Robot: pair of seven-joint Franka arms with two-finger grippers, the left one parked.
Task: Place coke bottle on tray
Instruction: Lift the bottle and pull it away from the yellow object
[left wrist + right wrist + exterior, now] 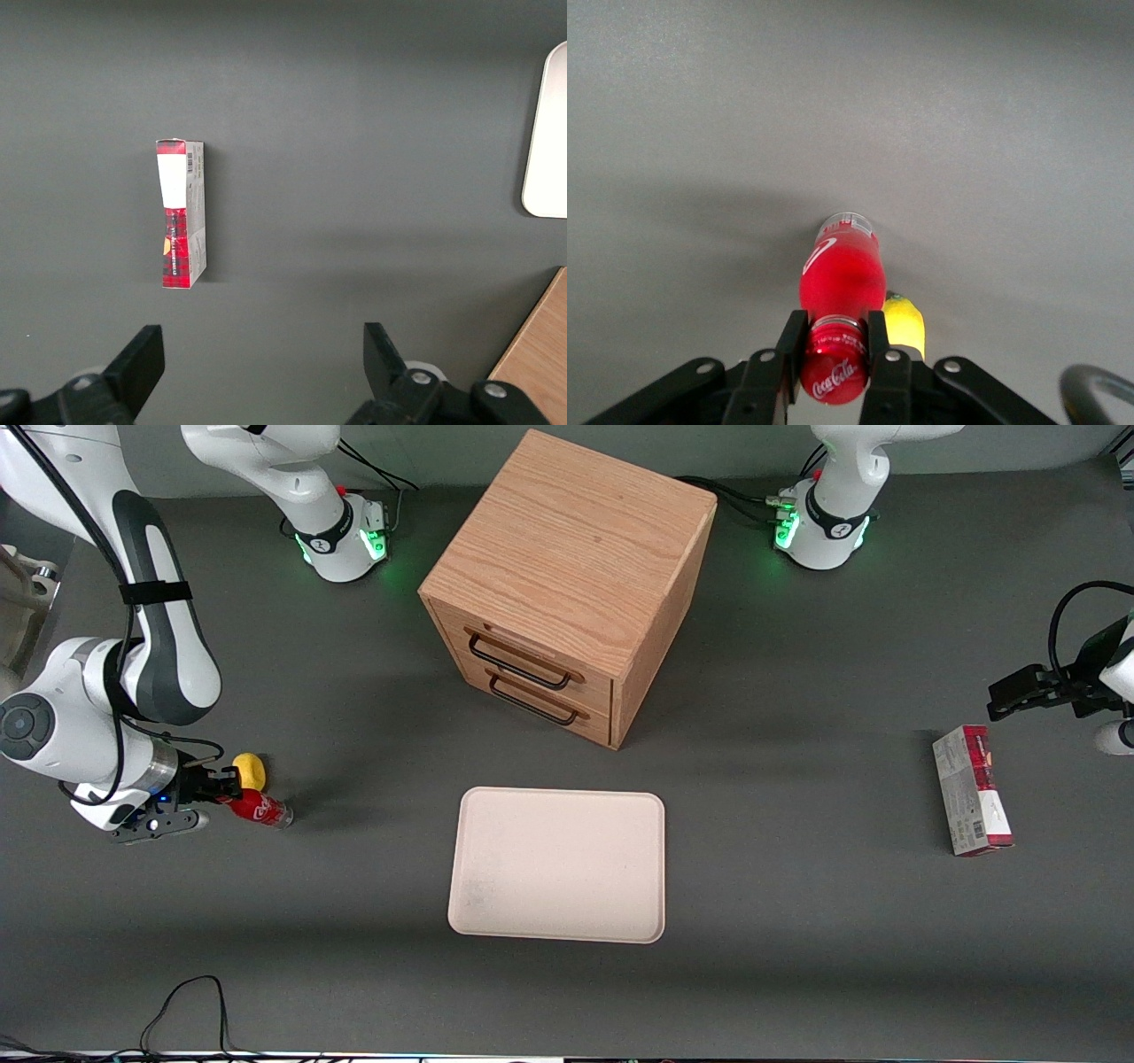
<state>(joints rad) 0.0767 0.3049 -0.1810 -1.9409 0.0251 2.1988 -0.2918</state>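
The coke bottle [259, 809] is a tiny red bottle with white script, standing upright at the working arm's end of the table. My gripper [221, 790] is shut on its red cap. The wrist view shows the bottle [842, 274] pointing away from the camera, with both black fingers [792, 341] pressed against the neck just under the cap; my gripper [834, 343] holds it there. The cream-white tray [558, 864] lies flat in the middle of the table, nearer the front camera than the drawer cabinet and well apart from the bottle.
A small yellow rounded object [250, 770] sits right beside the bottle, also in the wrist view [904, 324]. A wooden two-drawer cabinet [567, 584] stands mid-table. A red-and-grey carton [972, 789] lies toward the parked arm's end.
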